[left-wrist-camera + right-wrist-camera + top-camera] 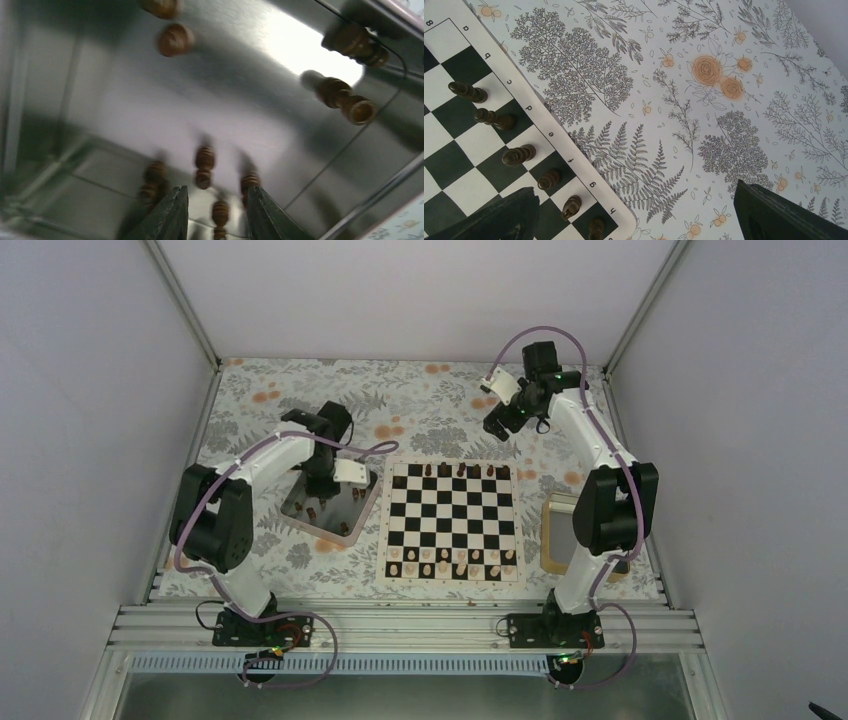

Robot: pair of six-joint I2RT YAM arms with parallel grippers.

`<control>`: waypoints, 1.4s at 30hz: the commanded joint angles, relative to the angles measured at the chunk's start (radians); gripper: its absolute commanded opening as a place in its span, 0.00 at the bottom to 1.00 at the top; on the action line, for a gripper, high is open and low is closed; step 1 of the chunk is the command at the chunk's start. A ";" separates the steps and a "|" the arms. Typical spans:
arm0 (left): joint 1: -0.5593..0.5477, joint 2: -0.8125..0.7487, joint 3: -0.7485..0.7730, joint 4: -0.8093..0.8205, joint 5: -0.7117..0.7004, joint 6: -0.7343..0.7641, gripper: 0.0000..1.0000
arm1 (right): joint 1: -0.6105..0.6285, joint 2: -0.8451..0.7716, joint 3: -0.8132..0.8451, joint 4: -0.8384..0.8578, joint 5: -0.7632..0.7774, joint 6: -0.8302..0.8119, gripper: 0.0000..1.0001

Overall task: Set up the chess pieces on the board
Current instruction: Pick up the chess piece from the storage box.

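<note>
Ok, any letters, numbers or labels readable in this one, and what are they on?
"a" "b" "c" "d" "e" "f" "g" "h": file letters along the light border of the board, seen rotated in the right wrist view.
"8": rank number on the same border, at the corner beside "a".
Top view: any marks on the board's border are too small to read.
Left wrist view: blurred; no text shows on the metal tray.

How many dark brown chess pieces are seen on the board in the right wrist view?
6 dark brown wooden chess pieces, in one row along the chequered board's lettered edge, beside letters c to h. Others may be hidden.
</note>
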 commanded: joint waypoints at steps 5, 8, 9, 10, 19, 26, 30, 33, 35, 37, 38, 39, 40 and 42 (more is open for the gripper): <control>0.011 -0.060 -0.148 0.084 0.011 -0.045 0.31 | 0.014 0.019 0.032 -0.017 -0.019 0.005 1.00; 0.016 -0.043 -0.163 0.112 0.012 -0.048 0.32 | 0.014 0.018 0.030 -0.016 -0.018 0.007 1.00; 0.018 -0.040 -0.169 0.121 0.004 -0.047 0.32 | 0.014 0.017 0.029 -0.016 -0.018 0.007 1.00; 0.020 -0.037 -0.172 0.128 0.000 -0.045 0.32 | 0.013 0.016 0.028 -0.016 -0.017 0.006 1.00; 0.037 -0.028 -0.169 0.155 -0.015 -0.036 0.32 | 0.014 0.024 0.023 -0.015 -0.016 0.003 1.00; 0.060 0.010 -0.181 0.154 -0.033 -0.033 0.33 | 0.014 0.024 0.017 -0.014 -0.016 0.001 1.00; 0.066 0.022 -0.181 0.164 -0.039 -0.030 0.33 | 0.013 0.023 0.013 -0.012 -0.015 -0.001 1.00; 0.068 0.031 -0.178 0.172 -0.041 -0.031 0.33 | 0.013 0.022 0.009 -0.010 -0.016 -0.001 1.00; 0.069 0.035 -0.172 0.171 -0.036 -0.030 0.33 | 0.013 0.021 0.009 -0.011 -0.014 -0.001 1.00; 0.068 0.037 -0.171 0.173 -0.030 -0.025 0.32 | 0.013 0.020 0.007 -0.010 -0.014 -0.002 1.00; 0.068 0.039 -0.171 0.174 -0.028 -0.023 0.31 | 0.013 0.021 0.008 -0.010 -0.013 -0.002 1.00; 0.068 0.040 -0.172 0.178 -0.024 -0.022 0.30 | 0.013 0.019 0.007 -0.010 -0.013 -0.002 1.00; 0.069 0.040 -0.171 0.180 -0.020 -0.020 0.29 | 0.013 0.019 0.006 -0.010 -0.012 -0.003 1.00; 0.068 0.044 -0.164 0.182 -0.006 -0.018 0.25 | 0.013 0.018 0.005 -0.009 -0.012 -0.004 1.00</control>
